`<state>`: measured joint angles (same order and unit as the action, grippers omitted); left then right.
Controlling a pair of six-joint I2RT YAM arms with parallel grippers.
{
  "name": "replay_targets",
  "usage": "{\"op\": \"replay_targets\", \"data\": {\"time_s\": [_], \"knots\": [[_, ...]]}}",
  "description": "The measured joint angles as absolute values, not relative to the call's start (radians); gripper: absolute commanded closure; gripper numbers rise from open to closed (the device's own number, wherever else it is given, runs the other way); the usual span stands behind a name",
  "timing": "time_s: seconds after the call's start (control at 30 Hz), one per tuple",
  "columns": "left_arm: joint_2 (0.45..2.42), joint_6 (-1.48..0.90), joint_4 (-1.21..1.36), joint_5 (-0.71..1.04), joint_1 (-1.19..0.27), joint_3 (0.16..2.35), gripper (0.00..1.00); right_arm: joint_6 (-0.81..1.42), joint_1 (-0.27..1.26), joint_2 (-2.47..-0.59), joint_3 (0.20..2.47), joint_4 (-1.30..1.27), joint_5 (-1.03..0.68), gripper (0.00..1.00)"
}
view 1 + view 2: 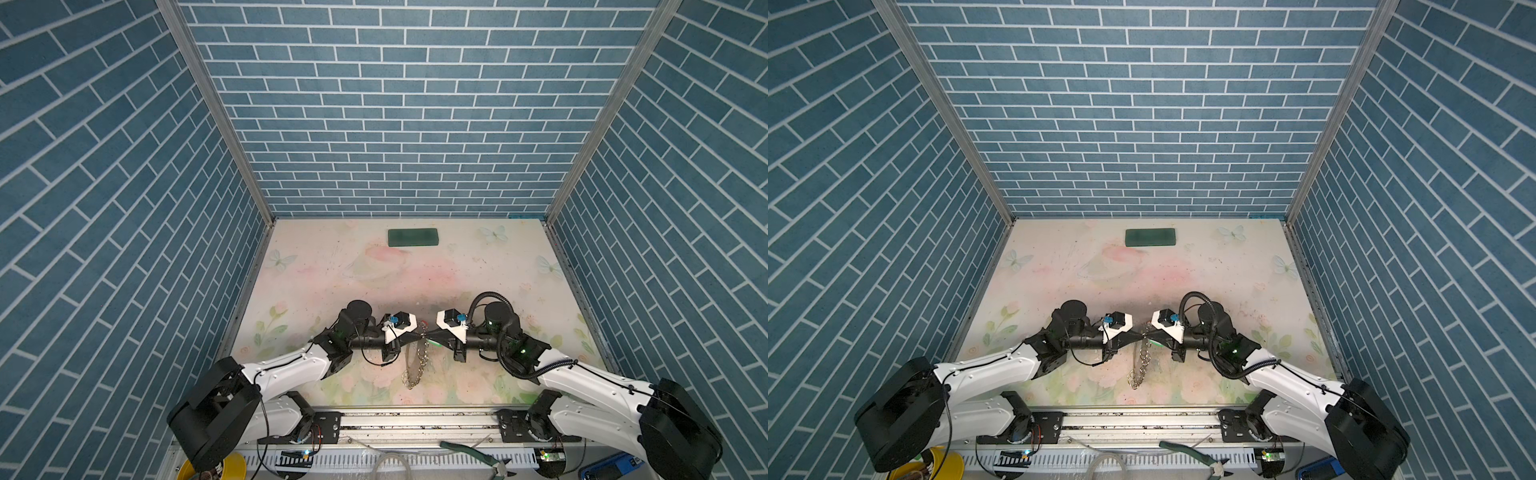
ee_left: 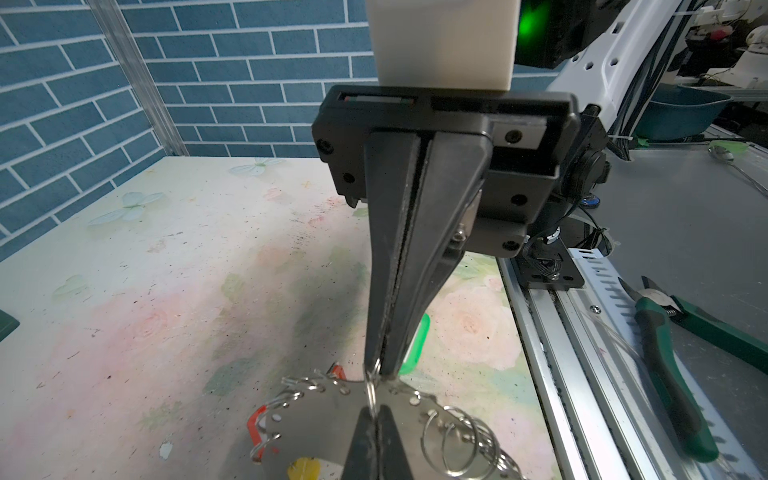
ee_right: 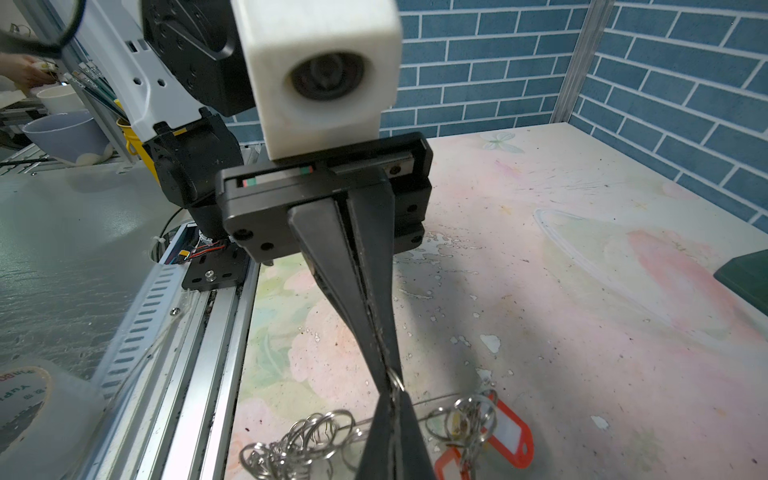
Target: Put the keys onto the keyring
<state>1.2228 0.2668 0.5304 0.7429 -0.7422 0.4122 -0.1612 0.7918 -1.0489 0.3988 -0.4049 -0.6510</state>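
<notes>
Keyring [image 1: 415, 359]: flat dark grey plate fringed with thin silver wire rings, near middle of floral counter [image 1: 478, 270].
Left end effector [image 2: 375, 412], right end effector [image 2: 380, 368]: fully closed, tip to tip, both pinching one split ring [image 2: 373, 384].
Keys [image 2: 415, 345]: four glossy oblong tags visible, one green, one yellow, two red-orange.
Dark green block [image 1: 412, 238]: rectangular, far back, well apart.

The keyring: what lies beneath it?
In the left wrist view a red tag peeks from beneath the edge of the keyring; whatever else lies beneath is covered by the flat plate.
</notes>
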Motion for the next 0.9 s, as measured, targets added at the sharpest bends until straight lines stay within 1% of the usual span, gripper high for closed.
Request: {"op": "replay_targets", "data": {"time_s": [0.9], "knots": [[1.213,0.285,0.49,0.707,-0.76,0.431,1.0,-0.135,0.799,-1.011,0.397,-0.383,-0.634,1.0]]}}
